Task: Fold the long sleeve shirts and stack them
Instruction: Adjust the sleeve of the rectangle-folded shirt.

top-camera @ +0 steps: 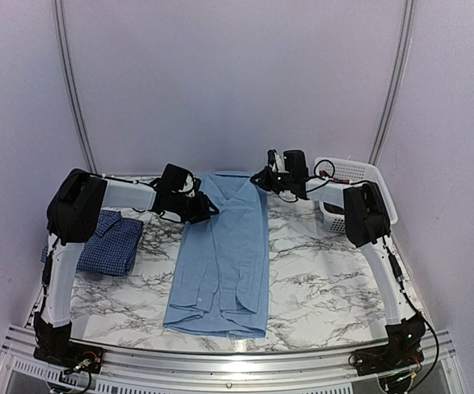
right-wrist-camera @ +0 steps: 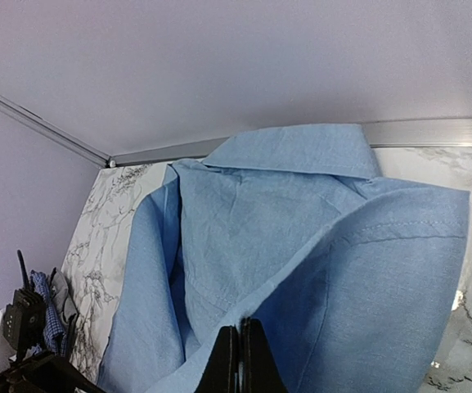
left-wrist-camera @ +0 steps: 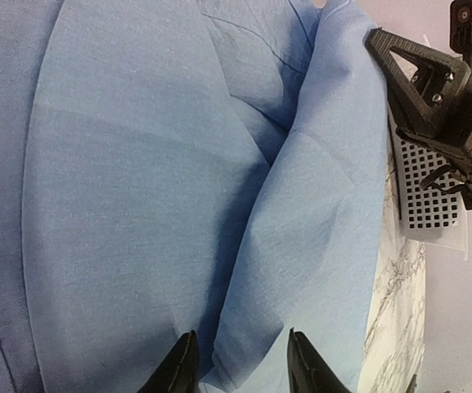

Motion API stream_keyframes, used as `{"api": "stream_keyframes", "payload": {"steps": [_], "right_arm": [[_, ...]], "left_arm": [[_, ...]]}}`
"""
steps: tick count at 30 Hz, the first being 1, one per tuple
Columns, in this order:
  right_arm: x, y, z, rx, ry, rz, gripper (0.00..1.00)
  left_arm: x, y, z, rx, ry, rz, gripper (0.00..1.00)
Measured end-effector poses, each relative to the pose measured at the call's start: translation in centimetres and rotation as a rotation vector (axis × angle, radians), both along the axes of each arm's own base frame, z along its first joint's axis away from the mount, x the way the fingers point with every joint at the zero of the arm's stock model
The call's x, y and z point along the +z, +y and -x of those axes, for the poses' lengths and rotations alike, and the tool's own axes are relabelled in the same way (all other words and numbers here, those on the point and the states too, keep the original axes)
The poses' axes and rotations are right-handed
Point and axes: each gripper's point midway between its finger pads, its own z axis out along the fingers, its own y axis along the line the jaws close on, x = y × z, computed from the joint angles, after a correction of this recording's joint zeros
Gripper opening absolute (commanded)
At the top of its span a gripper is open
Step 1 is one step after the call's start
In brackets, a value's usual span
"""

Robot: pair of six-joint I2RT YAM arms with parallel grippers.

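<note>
light blue shirt laid lengthwise in the middle, dark checked shirt folded at left

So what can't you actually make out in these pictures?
- Top view: the white basket is partly behind the right arm, and its contents are too small to tell.
- Top view: the left arm covers the left side of the checked shirt.
- Left wrist view: the bottom edge cuts off the left gripper, so contact with the light blue shirt is unclear.
- Right wrist view: the right gripper is closed on cloth, but how much it pinches is hidden.

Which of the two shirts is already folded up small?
The dark blue checked shirt at the left; the light blue shirt lies stretched out long.
</note>
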Motion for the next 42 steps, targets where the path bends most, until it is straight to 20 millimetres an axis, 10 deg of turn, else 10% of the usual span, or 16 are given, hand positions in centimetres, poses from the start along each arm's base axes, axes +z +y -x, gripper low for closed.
{"api": "stream_keyframes", "payload": {"steps": [12, 22, 31, 37, 42], "right_arm": [[0.0, -0.1, -0.1, -0.010, -0.002, 0.004, 0.00], [0.4, -1.7, -1.0, -0.085, -0.005, 0.023, 0.00], [-0.4, -3.0, -1.4, -0.122, 0.008, 0.045, 0.20], [-1.1, -4.5, -1.3, -0.159, 0.029, 0.116, 0.40], [2.0, -4.4, -0.3, -0.154, -0.002, 0.160, 0.27]], "left_arm": [[-0.7, -0.2, 0.5, -0.013, -0.013, -0.056, 0.00], [-0.9, 0.1, 0.5, -0.003, -0.011, -0.070, 0.00], [-1.1, 0.2, 0.6, -0.008, -0.010, -0.081, 0.44], [-0.7, 0.7, 0.3, 0.012, -0.026, -0.102, 0.43], [1.8, 1.3, -1.4, 0.036, -0.082, -0.095, 0.35]]}}
